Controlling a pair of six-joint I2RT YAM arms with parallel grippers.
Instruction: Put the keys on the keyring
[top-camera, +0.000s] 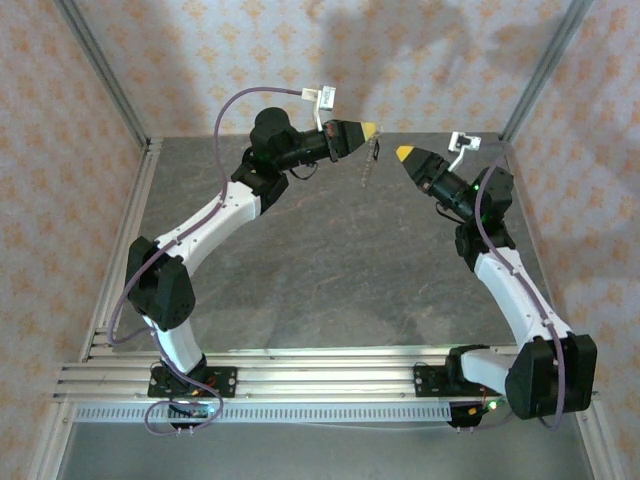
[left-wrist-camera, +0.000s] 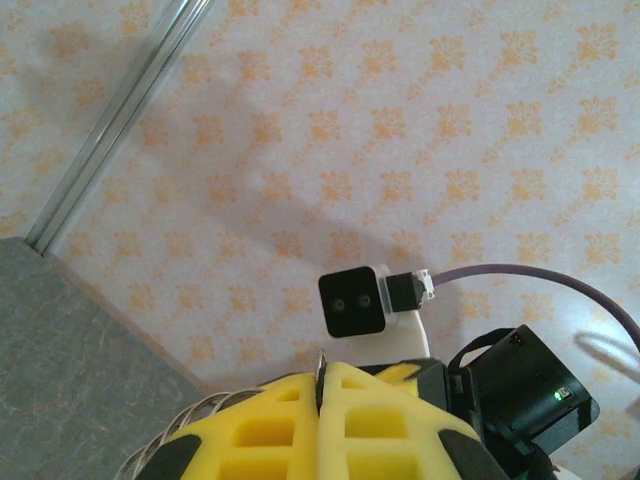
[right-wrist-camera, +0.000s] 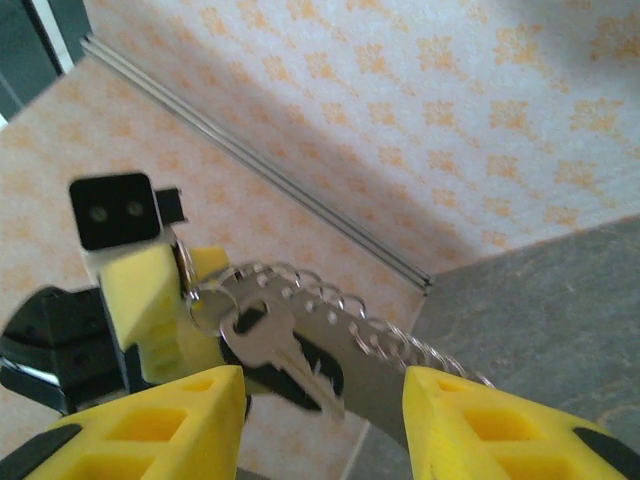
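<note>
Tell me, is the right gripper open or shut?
The right gripper is open: its yellow fingers stand far apart, gripping nothing; the keyring hangs beyond them from the left gripper.

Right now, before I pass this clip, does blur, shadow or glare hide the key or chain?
Right wrist view: key and keyring soft, yet readable. Top external view: keyring a faint strand under the left tool; arm shadows on the back wall. Left wrist view: soft shadows on wallpaper, no glare.

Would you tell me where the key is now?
The key hangs with the keyring from the left claw, above the table's far middle; the right wrist view shows it just ahead of the right claw.
</note>
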